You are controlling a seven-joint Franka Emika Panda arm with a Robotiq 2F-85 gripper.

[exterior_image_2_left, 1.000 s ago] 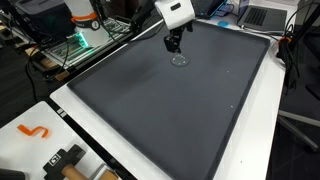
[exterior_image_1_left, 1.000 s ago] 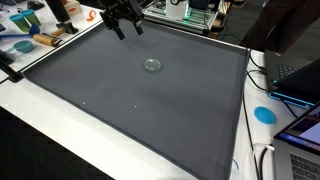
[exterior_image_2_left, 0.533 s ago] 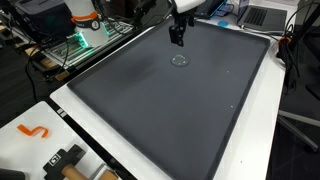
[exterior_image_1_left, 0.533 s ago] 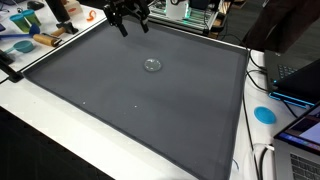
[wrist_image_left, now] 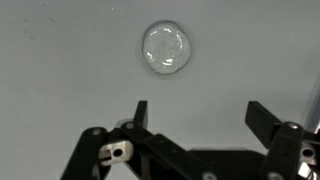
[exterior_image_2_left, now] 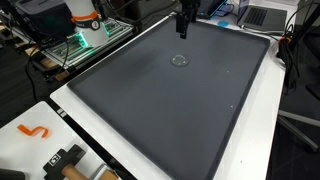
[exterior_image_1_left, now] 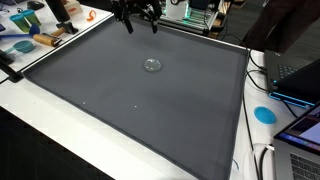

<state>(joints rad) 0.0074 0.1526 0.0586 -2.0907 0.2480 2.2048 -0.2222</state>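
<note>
A small clear round lid-like disc [exterior_image_1_left: 152,65] lies flat on the dark grey mat [exterior_image_1_left: 130,110], toward the mat's far side; it also shows in the other exterior view as the disc [exterior_image_2_left: 180,60] and in the wrist view as the disc [wrist_image_left: 166,49]. My gripper [exterior_image_1_left: 140,25] hangs high above the mat's far edge, well clear of the disc, and appears as the gripper [exterior_image_2_left: 184,30] near the top of that view. In the wrist view the gripper [wrist_image_left: 200,112] stands open, with nothing between its black fingers; the disc lies ahead of the fingertips.
The mat [exterior_image_2_left: 180,110] covers most of a white table [exterior_image_1_left: 40,125]. Tools and a blue object [exterior_image_1_left: 20,45] sit at one corner, a blue disc [exterior_image_1_left: 264,114] and laptops [exterior_image_1_left: 300,85] along one side. An orange hook [exterior_image_2_left: 32,130] and a black tool [exterior_image_2_left: 65,160] lie near a table corner.
The gripper has risen and moved sideways toward the laptop side of the mat, staying open. The disc has not moved.
</note>
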